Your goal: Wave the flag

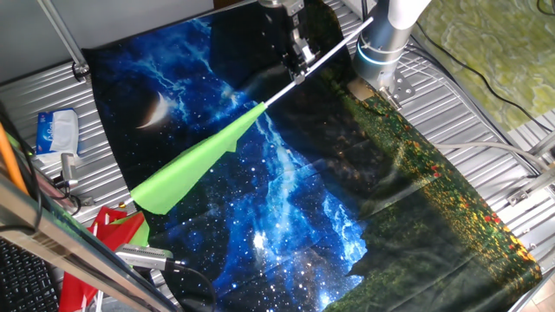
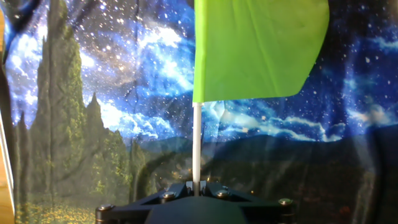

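The flag (image 1: 204,160), a bright lime-green cloth on a thin white stick (image 1: 325,56), hangs slanted above the starry mat (image 1: 286,208) in the fixed view, its cloth end low toward the mat's left edge and its stick rising to the upper right. The gripper (image 1: 299,69) clamps the stick partway along, fingers closed on it, with a stretch of bare stick running on past the hold toward the arm's white and blue base (image 1: 386,39).

In the hand view the stick (image 2: 196,149) rises straight up out of the dark gripper (image 2: 196,190) at the bottom edge, and the green cloth (image 2: 258,50) spreads to the right of it across the top of the frame, one lower corner curling.

The mat, printed with a blue night sky and a band of dark green landscape, covers most of the ribbed metal table (image 1: 481,130). Off the mat's lower left corner lies a red and green cloth (image 1: 113,238). A small blue and white packet (image 1: 57,132) sits on the table near the left edge, well apart from the flag.
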You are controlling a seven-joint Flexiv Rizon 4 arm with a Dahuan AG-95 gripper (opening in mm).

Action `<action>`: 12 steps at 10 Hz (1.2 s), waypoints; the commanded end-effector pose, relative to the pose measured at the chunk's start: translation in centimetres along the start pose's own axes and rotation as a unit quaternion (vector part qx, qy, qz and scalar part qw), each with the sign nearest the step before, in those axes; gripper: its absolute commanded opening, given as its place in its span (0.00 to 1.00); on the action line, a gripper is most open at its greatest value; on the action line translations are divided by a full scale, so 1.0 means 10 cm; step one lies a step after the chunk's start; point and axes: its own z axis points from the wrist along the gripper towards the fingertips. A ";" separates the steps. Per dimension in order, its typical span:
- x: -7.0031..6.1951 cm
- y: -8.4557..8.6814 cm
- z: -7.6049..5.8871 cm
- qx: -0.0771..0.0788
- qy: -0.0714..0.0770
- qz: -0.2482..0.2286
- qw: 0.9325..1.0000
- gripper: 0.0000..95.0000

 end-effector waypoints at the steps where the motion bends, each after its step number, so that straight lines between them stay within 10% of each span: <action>1: 0.00 0.00 0.00 0.000 0.004 0.003 1.000 0.00; 7: 0.00 0.00 0.00 -0.013 0.022 -0.024 0.999 0.00; 12: 0.17 0.28 -0.25 -0.014 0.022 -0.017 1.000 0.00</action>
